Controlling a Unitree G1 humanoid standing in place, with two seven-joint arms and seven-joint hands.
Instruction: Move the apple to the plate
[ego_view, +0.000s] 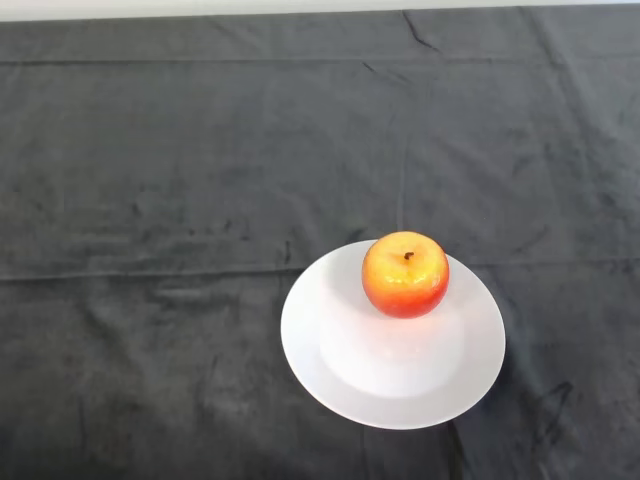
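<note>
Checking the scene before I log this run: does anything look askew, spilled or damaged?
Nothing stands out. The apple sits upright, stem up, on the white plate, toward its far edge rather than centred. The plate lies flat on the dark cloth, which is only creased. No spill or damage shows.

The part of the plate (330, 380) beneath the apple (405, 274) is covered by the fruit, and the apple's underside cannot be seen. The dark cloth (150, 200) is cut off by the left, right and bottom edges, so its full extent cannot be told. The table under it is hidden entirely.
</note>
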